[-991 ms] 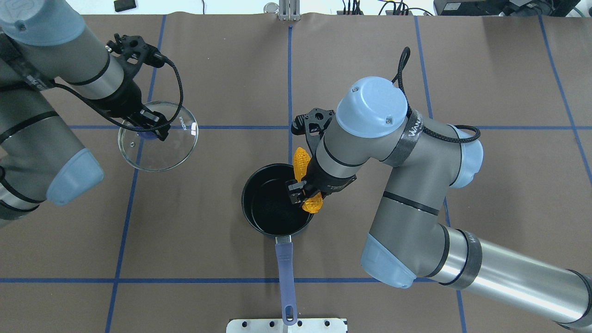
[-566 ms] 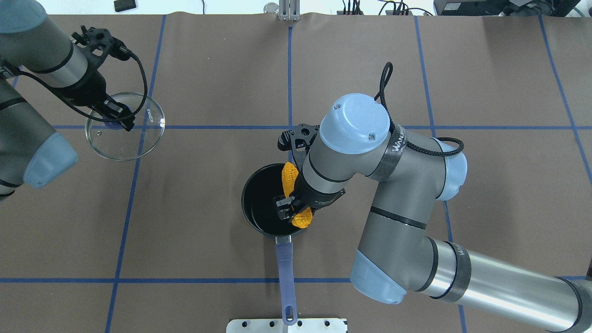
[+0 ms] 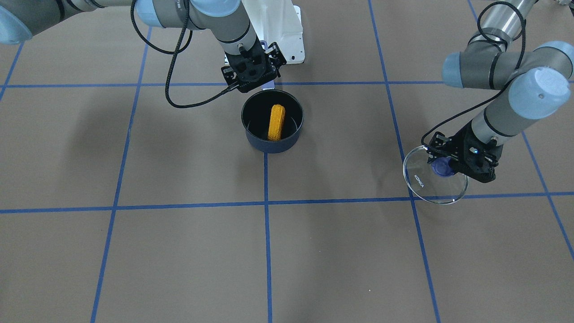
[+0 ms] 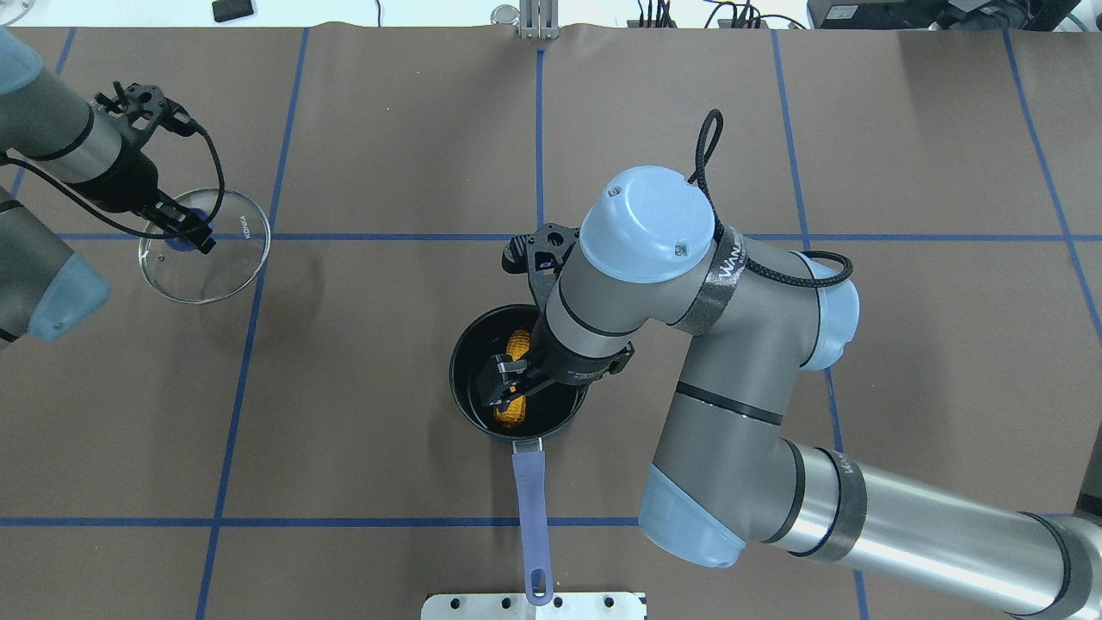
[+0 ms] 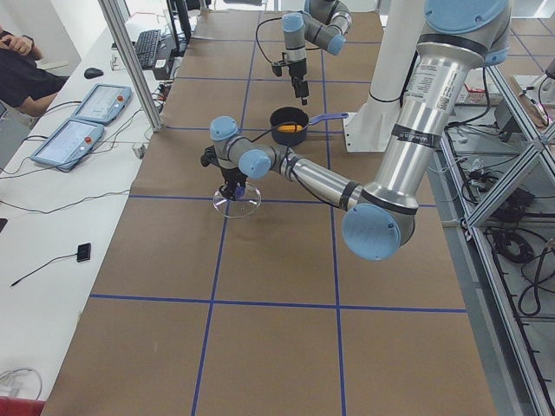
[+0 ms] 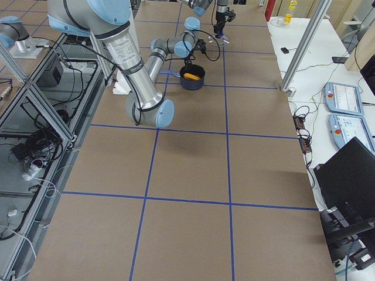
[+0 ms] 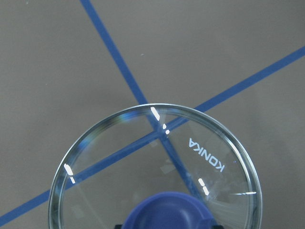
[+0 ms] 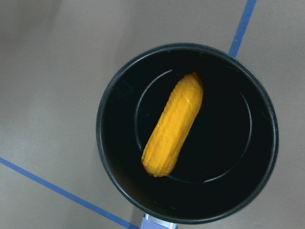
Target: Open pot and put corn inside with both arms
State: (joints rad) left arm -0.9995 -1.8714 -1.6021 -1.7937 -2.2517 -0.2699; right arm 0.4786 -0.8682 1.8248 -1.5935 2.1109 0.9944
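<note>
The dark navy pot (image 4: 461,379) stands at the table's middle, uncovered, with its purple handle (image 4: 531,508) pointing toward the robot. The yellow corn (image 3: 276,122) lies flat inside it, free of any grip, and shows clearly in the right wrist view (image 8: 174,124). My right gripper (image 4: 508,385) hovers open just above the pot. My left gripper (image 4: 191,231) is far to the left, shut on the purple knob (image 7: 167,212) of the glass lid (image 4: 228,258). The lid hangs clear of the table.
The white mounting base (image 4: 534,605) sits just behind the tip of the pot's handle. Blue tape lines (image 3: 265,204) cross the brown table. My right arm's elbow (image 4: 650,224) hangs over the table beside the pot.
My right gripper moved over the pot and let the corn go; it now lies inside. My left gripper carried the lid farther left, away from the pot.
</note>
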